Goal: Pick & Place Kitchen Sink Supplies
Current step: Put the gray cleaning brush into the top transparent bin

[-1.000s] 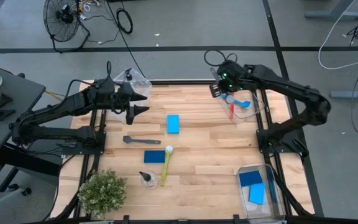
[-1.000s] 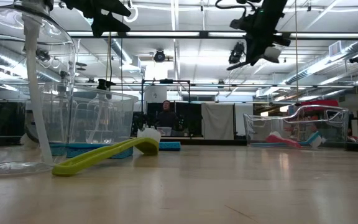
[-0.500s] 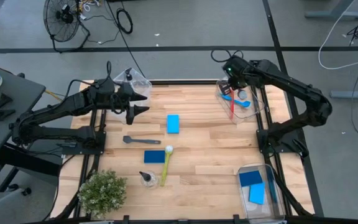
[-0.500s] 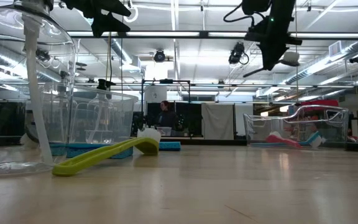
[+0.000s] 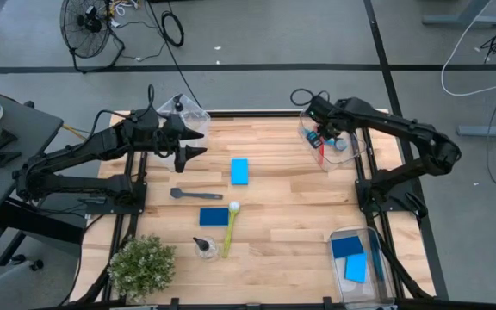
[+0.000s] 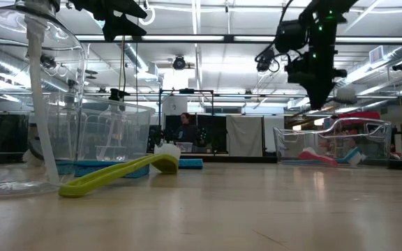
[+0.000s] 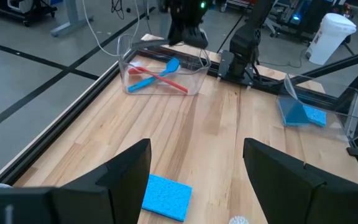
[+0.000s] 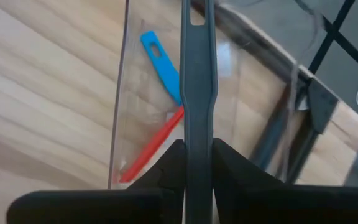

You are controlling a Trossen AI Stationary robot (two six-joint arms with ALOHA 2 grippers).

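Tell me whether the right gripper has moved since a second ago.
Yes. In the high view the right gripper, jaws shut on a grey brush, has swung and come down over the clear bin holding the red and blue brushes.

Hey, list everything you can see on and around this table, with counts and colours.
Places as in the high view.
flat blue rectangular sponges: two, table middle; more in the lower-right bin
grey brush: one, table left
yellow-green brush: one, table middle
blue brush, red brush: one each, upper-right bin
second grey brush: one, in right tool
small clear bottle with black top: one, beside plant
clear plastic bins: three, corners
bushy green potted plant: one, lower left
left tool: open, upper left
right tool: shut, over upper-right bin
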